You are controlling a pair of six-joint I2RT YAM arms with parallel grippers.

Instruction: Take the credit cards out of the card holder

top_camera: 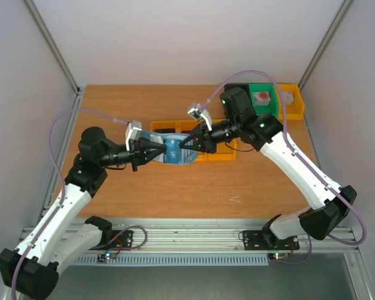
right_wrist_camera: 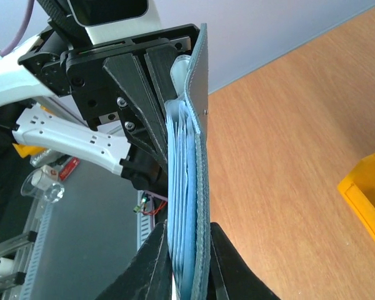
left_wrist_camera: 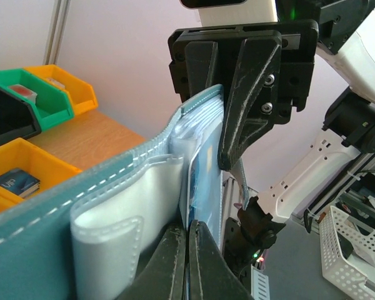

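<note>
The card holder is a blue wallet held in the air between both grippers, over the middle of the table. My left gripper is shut on a thin light-blue sheet among the clear sleeves; I cannot tell whether it is a card or a sleeve. The wallet's stitched teal cover fills the lower left of that view. My right gripper is shut across the wallet's whole thickness, and the wallet's edge runs up between its fingers. No loose credit card shows for certain.
Yellow bins stand just behind the wallet, under the right gripper. A green bin and another yellow bin are at the back right. In the left wrist view a dark blue item lies in a yellow bin.
</note>
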